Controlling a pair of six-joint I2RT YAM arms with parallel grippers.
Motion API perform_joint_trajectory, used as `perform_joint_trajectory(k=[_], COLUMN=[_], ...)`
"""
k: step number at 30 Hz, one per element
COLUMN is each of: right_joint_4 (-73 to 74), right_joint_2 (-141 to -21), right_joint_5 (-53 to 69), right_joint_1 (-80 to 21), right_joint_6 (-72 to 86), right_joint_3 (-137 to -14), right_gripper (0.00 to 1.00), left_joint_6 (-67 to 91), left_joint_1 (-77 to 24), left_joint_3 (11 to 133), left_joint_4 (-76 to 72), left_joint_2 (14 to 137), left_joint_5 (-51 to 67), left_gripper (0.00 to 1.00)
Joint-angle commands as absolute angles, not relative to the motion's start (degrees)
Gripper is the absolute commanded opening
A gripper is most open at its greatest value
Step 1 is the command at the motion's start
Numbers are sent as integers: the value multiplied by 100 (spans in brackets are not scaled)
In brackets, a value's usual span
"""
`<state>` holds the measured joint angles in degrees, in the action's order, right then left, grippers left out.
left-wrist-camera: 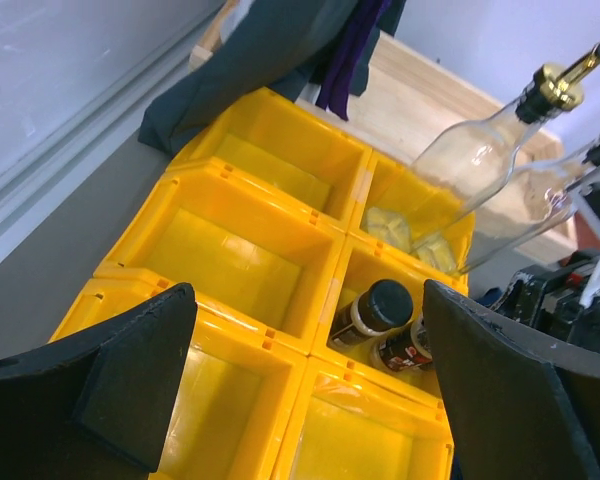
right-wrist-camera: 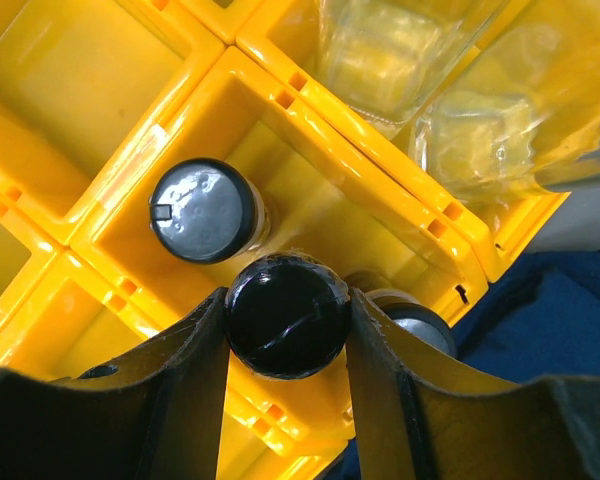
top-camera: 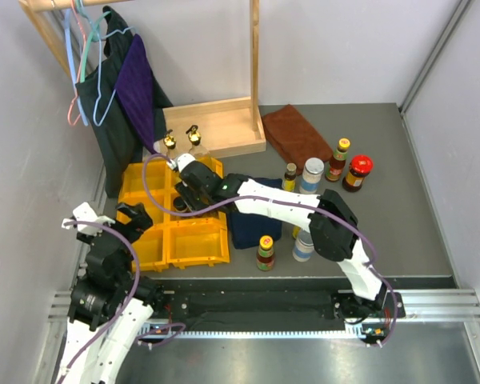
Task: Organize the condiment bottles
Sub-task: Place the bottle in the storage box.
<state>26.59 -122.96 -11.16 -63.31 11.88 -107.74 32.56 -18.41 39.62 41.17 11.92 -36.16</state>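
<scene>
Left gripper: the left gripper (left-wrist-camera: 310, 372) has its fingers spread wide with nothing between them. It hangs over the near left of the yellow bins (top-camera: 197, 242), apart from the work.
Near stock: a yellow-capped sauce bottle (top-camera: 265, 252) and a white-lidded jar (top-camera: 303, 246) stand unsorted toward the tabletop's near edge, right of the bins.
Right gripper: the right gripper (right-wrist-camera: 286, 300) is clamped on the cap of a black-capped bottle (right-wrist-camera: 280, 328), held upright over the middle right compartment.
Compartment: it holds a second black-capped bottle (right-wrist-camera: 202, 210) just beside the held one. A third top (right-wrist-camera: 417, 325) is partly hidden by a finger.
Step judged: seating the held bottle between these neighbours.
Method advised: descend straight, release only once the base bears, part the fingers narrowly, and withdraw vertically.
Hazard: clear gold-topped bottles (top-camera: 194, 138) occupy the next compartment back, and the wrist passes close to them.
Far stock: a red-lidded jar (top-camera: 358, 172) and others stand toward the far right corner.
</scene>
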Motion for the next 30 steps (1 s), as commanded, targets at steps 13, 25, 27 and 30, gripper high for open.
perform_joint_trajectory(k=[13,25,27,30], right_joint_4=[2417,2373,2364,2390], right_joint_2=[-12489,-12375,-12305,-12226], right_joint_5=[-1248,-1213,-1169,-1204], right_joint_1=[-6425,-6434,-6451,-6486], right_joint_6=[1011,1134,1142,1151], right_joint_3=[-11039,-10978,-10978,-11013], right_gripper=[5,40,47,55], left_joint_6=[3305,3313,3313,3322], left_joint_1=[-1819,-1819,-1819,-1819], left_joint_3=[3929,3938,3938,3946], left_joint_4=[4008,4025,4034,4043], left_joint_2=[984,976,984,984], left_joint_5=[-3858,-3876,-3876,-3876], left_gripper=[99,99,99,99])
